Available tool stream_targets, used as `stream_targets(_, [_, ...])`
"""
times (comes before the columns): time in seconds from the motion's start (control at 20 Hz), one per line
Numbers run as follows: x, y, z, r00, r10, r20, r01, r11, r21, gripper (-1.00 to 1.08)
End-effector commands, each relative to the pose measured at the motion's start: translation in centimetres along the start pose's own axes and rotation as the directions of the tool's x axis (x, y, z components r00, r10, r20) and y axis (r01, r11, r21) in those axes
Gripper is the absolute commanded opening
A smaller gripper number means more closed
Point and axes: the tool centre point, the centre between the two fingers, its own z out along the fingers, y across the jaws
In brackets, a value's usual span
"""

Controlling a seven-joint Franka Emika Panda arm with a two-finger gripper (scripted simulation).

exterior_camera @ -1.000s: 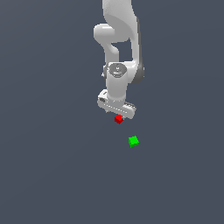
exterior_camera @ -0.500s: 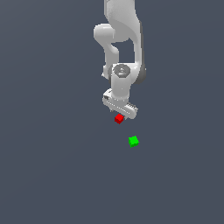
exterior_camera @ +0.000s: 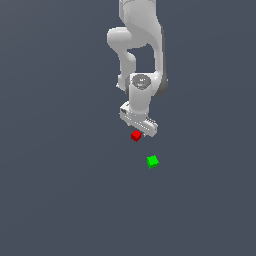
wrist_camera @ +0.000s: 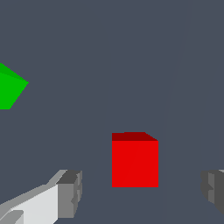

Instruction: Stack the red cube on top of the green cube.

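The red cube (exterior_camera: 135, 135) lies on the dark grey floor, just under the white gripper (exterior_camera: 140, 131) in the exterior view. In the wrist view the red cube (wrist_camera: 134, 160) sits between the two grey fingertips (wrist_camera: 70, 193), with clear gaps on both sides. The gripper (wrist_camera: 142, 192) is open and touches nothing. The green cube (exterior_camera: 153, 161) rests apart from the red one, lower and toward the exterior view's right. Only a corner of the green cube (wrist_camera: 9, 87) shows at the wrist picture's edge.
The white arm (exterior_camera: 140, 45) rises above the gripper toward the top of the exterior view. A plain dark grey floor (exterior_camera: 60, 190) surrounds both cubes.
The gripper has come down closer over the red cube and turned slightly. Neither cube has moved.
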Motion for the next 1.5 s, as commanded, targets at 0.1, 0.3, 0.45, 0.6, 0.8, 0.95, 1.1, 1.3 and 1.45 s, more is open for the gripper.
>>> stream_targets(0.1, [0.1,0.0,-0.1,1.0,-0.006,0.0,0.006,1.0,0.0,1.0])
stream_targets(0.3, [0.1,0.0,0.0,1.0,-0.005,0.0,0.005,1.0,0.0,1.0])
stream_targets(0.45, [0.1,0.0,0.7,1.0,-0.005,0.0,0.005,1.0,0.0,1.0])
stream_targets(0.6, [0.1,0.0,1.8,1.0,-0.006,0.0,0.006,1.0,0.0,1.0])
stream_targets(0.8, [0.1,0.1,3.6,1.0,-0.006,0.0,0.006,1.0,0.0,1.0])
stream_targets(0.95, [0.1,0.1,4.5,1.0,-0.006,0.0,0.006,1.0,0.0,1.0])
stream_targets(1.1, [0.1,0.1,4.9,1.0,-0.006,0.0,0.006,1.0,0.0,1.0])
stream_targets(1.3, [0.1,0.1,4.9,1.0,-0.006,0.0,0.006,1.0,0.0,-1.0])
stream_targets(1.45, [0.1,0.1,4.9,1.0,-0.006,0.0,0.006,1.0,0.0,-1.0])
